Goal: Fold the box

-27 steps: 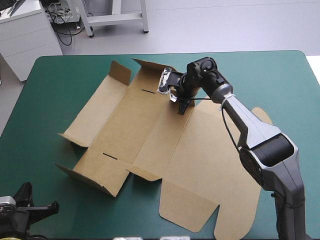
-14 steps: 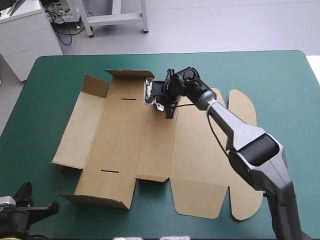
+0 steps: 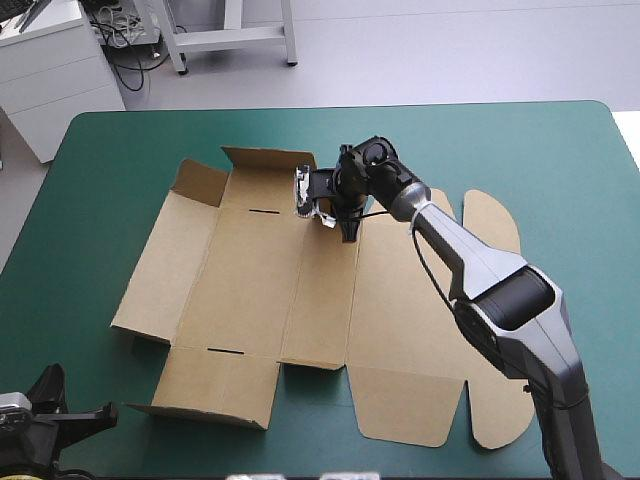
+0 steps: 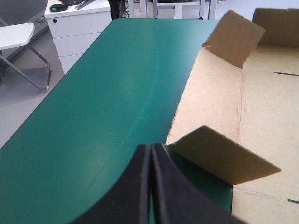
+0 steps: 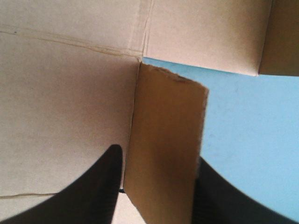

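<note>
The brown box (image 3: 300, 290) lies spread open mid-table, its long side along the table's width. Several small flaps stand raised at its left and far edges. At the far edge my right gripper (image 3: 347, 228) points down over one small flap. In the right wrist view that flap (image 5: 166, 140) stands between the black fingers (image 5: 105, 182), which are apart, gripper (image 5: 158, 154) open. My left gripper (image 3: 100, 412) rests shut at the table's near-left corner, apart from the box. In its own view the gripper (image 4: 150, 149) points at a raised corner flap (image 4: 224, 154).
The teal-green cover (image 3: 90, 200) shows left of the box and across the far right (image 3: 560, 160). A white cabinet (image 3: 50, 70) stands beyond the far-left corner. The box's near edge lies close to the table's front edge.
The box has swung from lying diagonally to lying square with the table, turning with the right gripper at its far edge. The left gripper has not moved.
</note>
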Controlling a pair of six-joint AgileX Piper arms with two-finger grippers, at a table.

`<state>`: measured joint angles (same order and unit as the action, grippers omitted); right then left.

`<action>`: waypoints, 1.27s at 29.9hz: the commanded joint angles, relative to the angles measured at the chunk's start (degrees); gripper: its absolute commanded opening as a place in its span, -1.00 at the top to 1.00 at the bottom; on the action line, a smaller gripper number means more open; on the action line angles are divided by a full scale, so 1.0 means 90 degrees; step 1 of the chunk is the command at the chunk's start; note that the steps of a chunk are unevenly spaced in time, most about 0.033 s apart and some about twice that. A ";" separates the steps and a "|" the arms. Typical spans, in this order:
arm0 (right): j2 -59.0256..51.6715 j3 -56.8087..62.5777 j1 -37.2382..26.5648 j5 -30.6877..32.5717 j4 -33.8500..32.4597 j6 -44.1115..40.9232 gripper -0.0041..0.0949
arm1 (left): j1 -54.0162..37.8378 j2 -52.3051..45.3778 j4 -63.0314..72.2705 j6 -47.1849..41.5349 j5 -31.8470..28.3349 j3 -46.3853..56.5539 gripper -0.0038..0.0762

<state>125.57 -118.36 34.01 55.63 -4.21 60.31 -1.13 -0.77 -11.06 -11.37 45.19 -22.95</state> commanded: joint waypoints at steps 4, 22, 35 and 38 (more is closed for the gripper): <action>-0.0623 -0.0227 -0.0014 -0.0052 -0.0682 -0.1467 -0.22 | 0.0054 -0.0111 -0.0015 -0.0024 -0.0486 -0.0156 0.98; -0.1223 -0.0215 -0.0367 0.1395 -0.1968 -0.6827 0.96 | 0.0054 -0.0111 -0.0015 -0.0024 -0.0486 -0.0156 0.98; -0.2841 0.0485 -0.1230 0.1763 -0.0931 -0.6801 0.96 | 0.0054 -0.0111 -0.0259 -0.0024 -0.0510 -0.0156 0.04; -0.3485 0.1213 -0.1526 0.1763 -0.0797 -0.6786 0.96 | 0.0054 -0.0073 -0.0810 -0.0024 -0.0627 -0.0182 -0.33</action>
<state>101.49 -110.92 22.47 71.13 -11.28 -1.08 -1.13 -0.77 -13.87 -11.37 44.77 -22.95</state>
